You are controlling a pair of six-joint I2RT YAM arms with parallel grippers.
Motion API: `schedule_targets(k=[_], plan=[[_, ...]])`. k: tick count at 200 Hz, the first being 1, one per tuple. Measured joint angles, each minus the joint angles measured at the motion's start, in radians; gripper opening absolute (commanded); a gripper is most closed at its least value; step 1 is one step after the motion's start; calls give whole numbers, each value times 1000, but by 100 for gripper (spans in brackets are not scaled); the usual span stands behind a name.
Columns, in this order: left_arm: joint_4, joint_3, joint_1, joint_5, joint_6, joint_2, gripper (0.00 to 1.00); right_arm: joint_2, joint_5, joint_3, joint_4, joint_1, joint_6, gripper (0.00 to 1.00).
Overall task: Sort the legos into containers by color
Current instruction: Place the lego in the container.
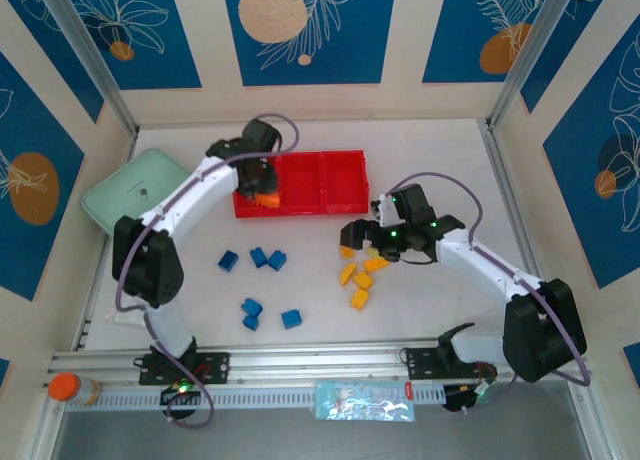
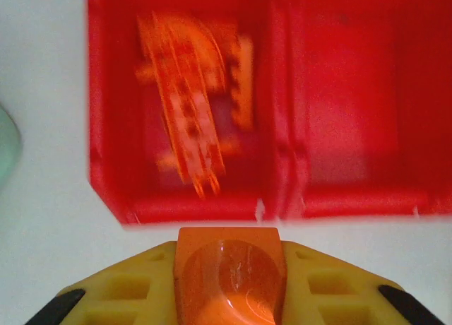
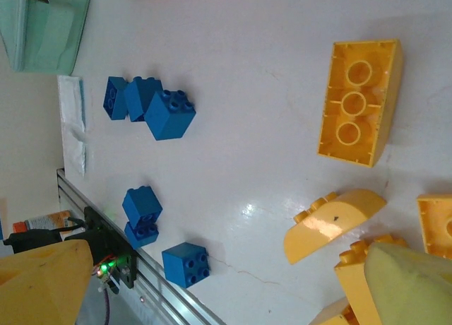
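Note:
My left gripper (image 1: 262,188) is shut on an orange arch lego (image 2: 229,272), held between its yellow fingers (image 2: 123,293) above the red containers' left compartment. Orange legos (image 2: 191,106), blurred, lie in the left compartment; the compartment to its right looks bare. In the top view the red containers (image 1: 340,180) sit at the back centre. My right gripper (image 1: 368,235) stands open over a cluster of yellow legos (image 1: 357,280). Its wrist view shows a yellow brick (image 3: 359,102), a yellow arch (image 3: 332,222) and blue legos (image 3: 152,109). More blue legos (image 1: 262,258) lie left of centre.
A mint green case (image 1: 130,190) sits at the back left, beside my left arm. An aluminium rail (image 1: 300,362) runs along the near edge, with an orange-capped bottle (image 1: 65,388) and a printed packet (image 1: 365,400) in front of it.

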State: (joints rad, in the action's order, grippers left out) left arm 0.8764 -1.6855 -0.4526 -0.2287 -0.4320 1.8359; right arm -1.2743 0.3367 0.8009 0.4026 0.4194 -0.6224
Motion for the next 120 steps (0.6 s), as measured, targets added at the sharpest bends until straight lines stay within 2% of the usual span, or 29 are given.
schedule_targets(k=[41, 60, 72, 120], plan=[[-1, -229, 107, 3, 129, 230, 33, -29, -16, 14, -11, 0, -10, 99], [5, -323, 131, 14, 170, 330, 38, -39, -21, 25, -13, 0, -12, 99], [23, -380, 139, 19, 190, 380, 46, -43, -23, 35, -13, 0, -12, 99], [80, -493, 143, 27, 229, 425, 51, -65, -23, 81, -10, 0, -11, 99]])
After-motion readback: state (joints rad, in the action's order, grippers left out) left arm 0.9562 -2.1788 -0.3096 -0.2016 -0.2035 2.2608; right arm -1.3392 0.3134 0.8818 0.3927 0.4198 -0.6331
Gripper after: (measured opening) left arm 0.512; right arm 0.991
